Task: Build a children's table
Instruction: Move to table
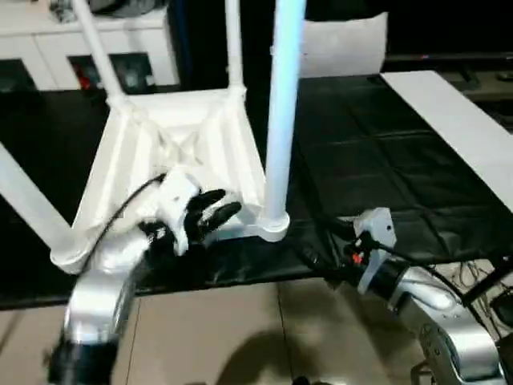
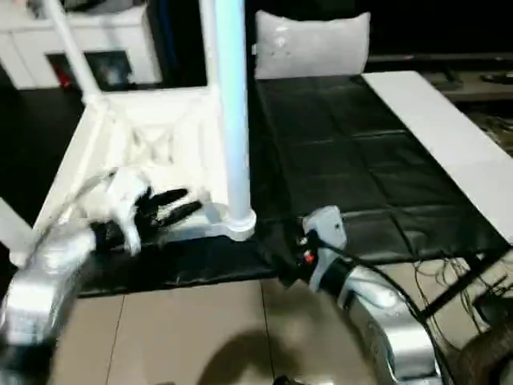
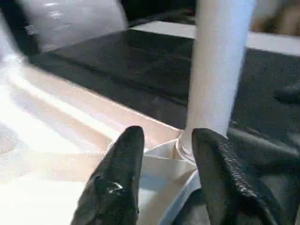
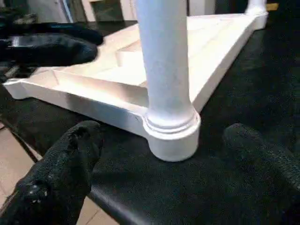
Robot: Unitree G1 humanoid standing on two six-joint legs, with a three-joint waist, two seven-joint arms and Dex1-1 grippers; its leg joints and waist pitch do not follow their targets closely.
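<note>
White ribbed tabletop (image 1: 172,144) upside down, tapered legs (image 1: 282,112) upright in corner sockets

Left silver forearm reaches forward and inward, its black two-fingered left gripper (image 1: 215,210) pointing toward the robot's right, fingers (image 3: 117,173) parted with nothing between them. Right silver forearm angles in from the lower right; black two-fingered right gripper (image 4: 164,173) spread wide, empty.
</note>
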